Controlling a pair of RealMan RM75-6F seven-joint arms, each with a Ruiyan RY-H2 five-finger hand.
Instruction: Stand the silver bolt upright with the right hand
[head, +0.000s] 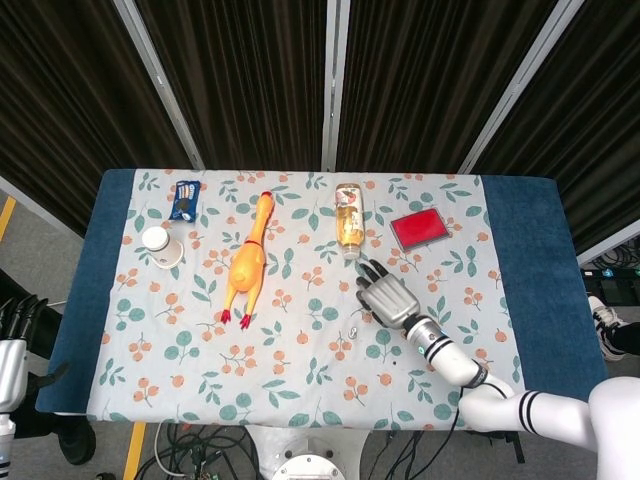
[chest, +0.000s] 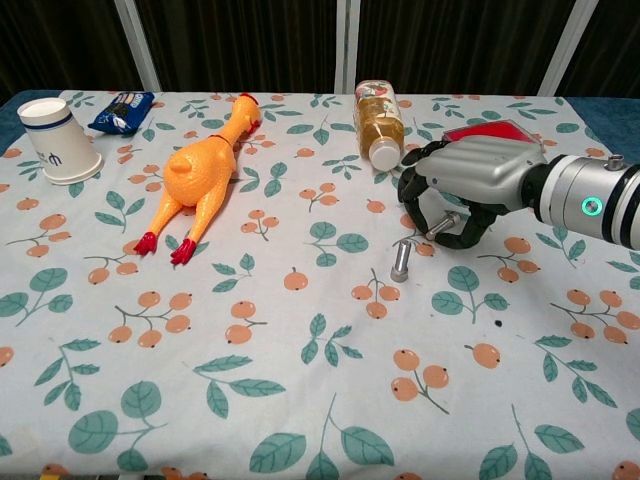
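I see the table (head: 520, 260) under its floral cloth (chest: 300, 400), with my right hand (chest: 470, 185) low over it, right of centre; its fingers (chest: 412, 195) are curled down and inward like a cage, tips near the cloth, a small silver pin between them. The rubber chicken (chest: 200, 170) lies flat left of centre, head toward the far edge. The drink bottle (chest: 378, 120) lies flat, cap pointing at the hand. The paper cup (chest: 55, 135) sits at far left, the blue snack packet (chest: 122, 108) just behind it, the red card (head: 418, 228) beyond the hand. The silver bolt (chest: 401, 260) looks close to upright on the cloth, just below and to the left of the fingertips, apart from them. My left hand (head: 18, 315) hangs off the left table edge, fingers hard to read.
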